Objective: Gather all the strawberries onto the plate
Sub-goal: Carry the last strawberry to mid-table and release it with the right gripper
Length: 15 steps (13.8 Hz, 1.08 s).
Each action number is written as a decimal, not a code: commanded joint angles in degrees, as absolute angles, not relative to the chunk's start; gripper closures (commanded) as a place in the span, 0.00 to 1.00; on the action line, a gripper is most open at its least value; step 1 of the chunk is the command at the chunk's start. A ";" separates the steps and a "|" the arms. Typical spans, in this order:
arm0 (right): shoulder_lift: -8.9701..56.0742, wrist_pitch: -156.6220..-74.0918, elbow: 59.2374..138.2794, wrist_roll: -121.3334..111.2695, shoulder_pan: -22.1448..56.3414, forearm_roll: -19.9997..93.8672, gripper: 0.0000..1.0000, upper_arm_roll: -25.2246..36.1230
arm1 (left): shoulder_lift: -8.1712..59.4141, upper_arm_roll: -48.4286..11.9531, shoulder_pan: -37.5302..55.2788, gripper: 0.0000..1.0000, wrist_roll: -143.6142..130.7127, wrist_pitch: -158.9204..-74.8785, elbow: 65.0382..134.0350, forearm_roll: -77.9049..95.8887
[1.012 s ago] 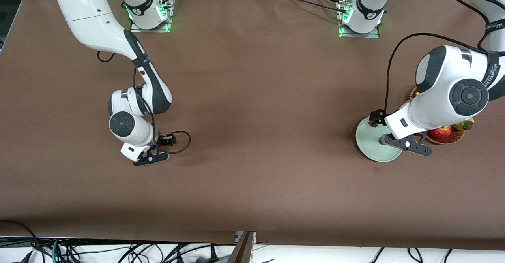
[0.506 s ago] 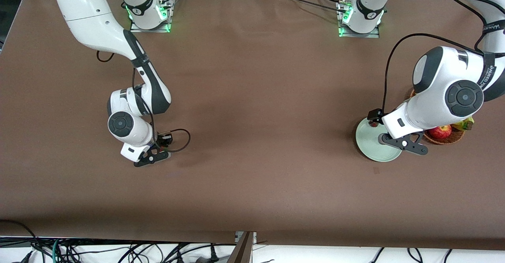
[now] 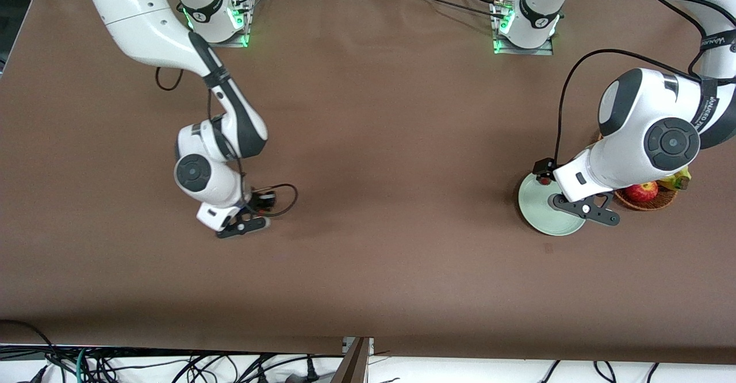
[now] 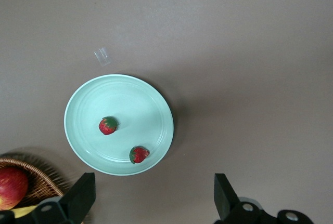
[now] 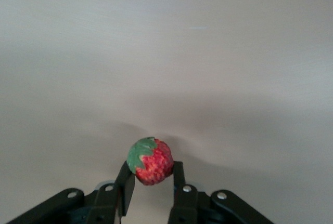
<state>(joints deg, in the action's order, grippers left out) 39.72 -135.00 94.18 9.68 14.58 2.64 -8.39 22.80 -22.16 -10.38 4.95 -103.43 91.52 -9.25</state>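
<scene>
Right gripper clamps the third strawberry above the table; two strawberries lie in the plate under the left gripper.

The right gripper (image 5: 151, 182) hangs over bare brown table (image 3: 368, 141) toward the right arm's end, its jaws pressed against the sides of a strawberry (image 5: 150, 160) — red body, green cap tilted to one side — lifted off the table with its shadow beneath. The left gripper (image 4: 151, 198) hovers over the pale green plate (image 4: 88, 96) at the left arm's end of the table, its jaws spread wide and holding nothing. In the plate lie one strawberry (image 4: 107, 126) near the middle and another strawberry (image 4: 138, 154) close to the rim, apart from each other. A wicker basket (image 4: 36, 174) with a red apple (image 4: 11, 187) stands just beside the plate.
</scene>
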 commanded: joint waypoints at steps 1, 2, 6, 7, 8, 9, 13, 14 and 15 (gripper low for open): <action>41.03 -136.05 90.46 26.91 18.43 4.83 0.95 -13.08 | 22.59 -22.50 -10.46 0.00 4.40 -102.92 91.58 -8.35; 42.61 -138.23 88.35 34.64 21.42 4.92 0.95 -13.44 | 22.67 -22.59 -10.11 0.00 4.05 -103.01 91.58 -8.35; 50.69 -152.11 79.04 61.73 32.85 4.83 0.94 -13.71 | 22.76 -22.59 -9.23 0.00 2.37 -103.01 91.67 -8.35; 53.41 -154.05 75.53 66.49 35.31 4.75 0.94 -13.71 | 22.85 -22.59 -9.23 0.00 2.29 -103.01 91.76 -8.35; 56.13 -155.38 71.84 70.54 37.86 4.57 0.93 -13.62 | 22.85 -22.59 -9.23 0.00 2.29 -103.01 91.67 -8.26; 58.51 -156.43 68.94 73.53 39.53 4.57 0.92 -13.54 | 22.85 -22.59 -9.23 0.00 2.29 -103.01 91.76 -8.35; 64.24 -164.60 66.53 75.85 43.06 4.48 0.65 -13.54 | 23.29 -22.59 -9.14 0.00 2.11 -103.01 91.67 -8.35; 64.60 -165.14 66.53 75.76 43.50 4.31 0.12 -13.36 | 23.29 -22.59 -9.14 0.00 2.11 -103.01 91.67 -8.35; 64.51 -165.06 66.53 75.76 43.51 4.22 0.00 -13.36 | 23.29 -22.59 -9.14 0.00 2.11 -103.01 91.67 -8.35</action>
<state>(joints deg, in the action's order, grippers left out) 62.98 -164.43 69.39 75.02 42.77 4.06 -13.72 23.64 -22.60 -9.24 2.57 -103.43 91.61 -9.13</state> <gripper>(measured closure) 0.630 0.000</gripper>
